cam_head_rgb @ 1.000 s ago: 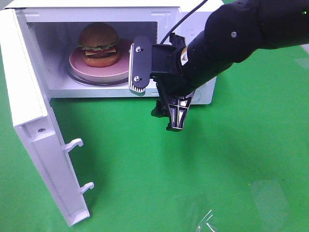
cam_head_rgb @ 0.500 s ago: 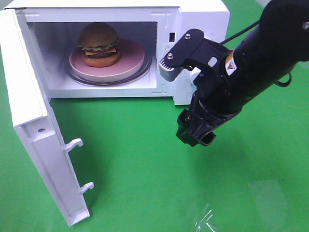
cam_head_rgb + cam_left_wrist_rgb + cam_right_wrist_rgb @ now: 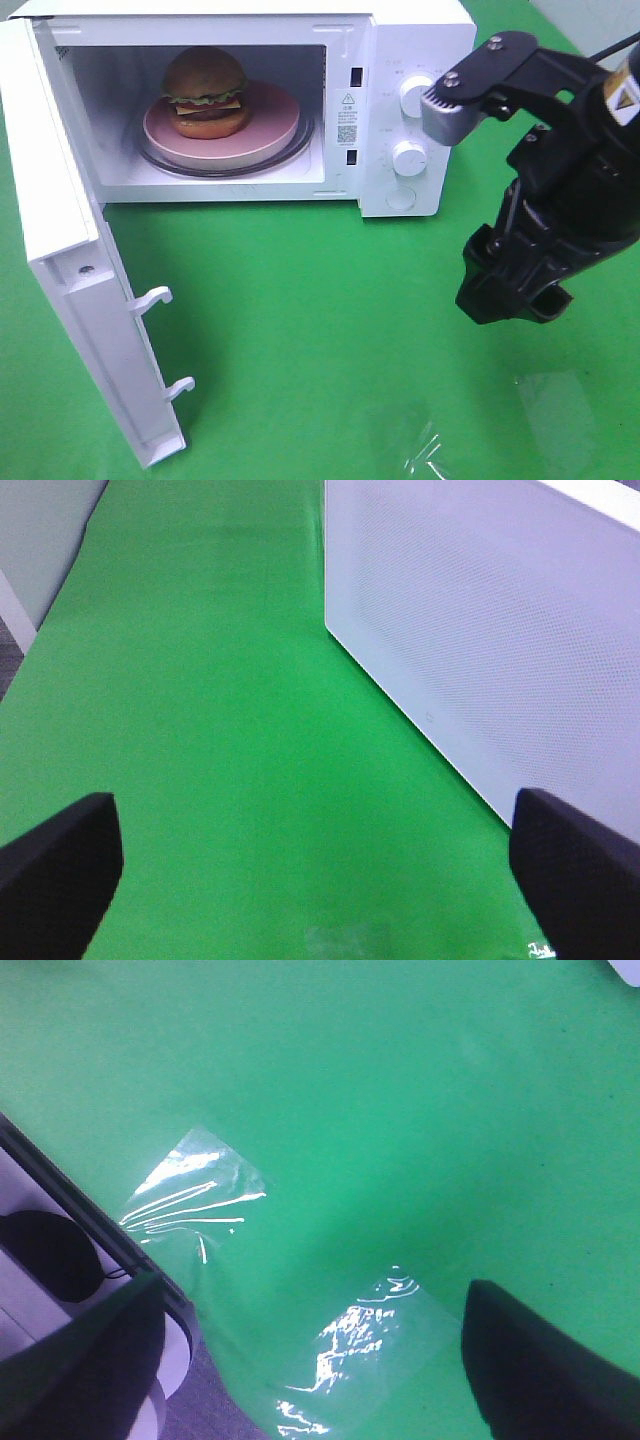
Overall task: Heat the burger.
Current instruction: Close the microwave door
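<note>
Exterior high: burger (image 3: 205,92) on pink plate (image 3: 282,128) inside open microwave (image 3: 425,40), well apart from right gripper (image 3: 512,298). Left wrist: left gripper (image 3: 320,880) fingers spread, empty, door (image 3: 480,610) just beside one. Right wrist: fingers spread, empty, above clear film (image 3: 190,1195). Risk: a hard push on the door could jolt the microwave.

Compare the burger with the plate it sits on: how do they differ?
The burger is brown, domed and layered; the pink plate is one plain colour and flat. The plate is much wider than the burger, which sits left of its middle in the high view. Both are round and lie inside the open microwave.
</note>
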Controlling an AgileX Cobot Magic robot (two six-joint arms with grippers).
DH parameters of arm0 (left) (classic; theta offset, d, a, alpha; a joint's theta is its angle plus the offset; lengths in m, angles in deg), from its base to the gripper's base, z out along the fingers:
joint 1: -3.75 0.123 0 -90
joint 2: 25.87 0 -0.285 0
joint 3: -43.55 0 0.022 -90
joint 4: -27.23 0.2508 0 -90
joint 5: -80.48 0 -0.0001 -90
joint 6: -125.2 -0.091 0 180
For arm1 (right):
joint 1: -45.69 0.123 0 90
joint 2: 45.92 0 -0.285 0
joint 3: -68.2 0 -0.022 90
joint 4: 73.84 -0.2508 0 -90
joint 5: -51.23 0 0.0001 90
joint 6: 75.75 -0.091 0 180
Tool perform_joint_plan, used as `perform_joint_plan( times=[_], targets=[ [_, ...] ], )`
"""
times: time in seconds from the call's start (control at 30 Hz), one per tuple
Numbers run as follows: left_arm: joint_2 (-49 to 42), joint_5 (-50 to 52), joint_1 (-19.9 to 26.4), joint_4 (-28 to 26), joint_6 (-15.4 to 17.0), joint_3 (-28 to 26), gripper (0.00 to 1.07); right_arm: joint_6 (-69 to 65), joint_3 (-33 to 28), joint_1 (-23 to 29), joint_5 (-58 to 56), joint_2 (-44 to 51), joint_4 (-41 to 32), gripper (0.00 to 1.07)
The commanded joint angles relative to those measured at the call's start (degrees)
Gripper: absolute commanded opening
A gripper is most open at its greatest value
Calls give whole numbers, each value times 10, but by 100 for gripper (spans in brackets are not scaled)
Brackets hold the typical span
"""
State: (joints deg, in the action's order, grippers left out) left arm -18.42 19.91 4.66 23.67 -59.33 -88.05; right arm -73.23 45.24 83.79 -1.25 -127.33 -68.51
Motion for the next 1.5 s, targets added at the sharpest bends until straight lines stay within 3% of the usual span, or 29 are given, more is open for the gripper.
perform_joint_plan(
  times=[0.03,0.37,0.8,1.23,1.5],
  targets=[
    [-11,9,1,-2,0,1,98,-19,-2,2,-29,52,1,76],
    [-11,9,1,-2,0,1,98,-42,-43,-1,-54,144,4,76],
    [-11,9,1,-2,0,1,98,-55,-141,-217,-72,350,1,76],
    [-11,9,1,-2,0,1,98,-58,-223,-324,-36,548,-8,76],
    [-11,9,1,-2,0,1,98,-65,-243,-333,-37,619,-28,76]
  ],
)
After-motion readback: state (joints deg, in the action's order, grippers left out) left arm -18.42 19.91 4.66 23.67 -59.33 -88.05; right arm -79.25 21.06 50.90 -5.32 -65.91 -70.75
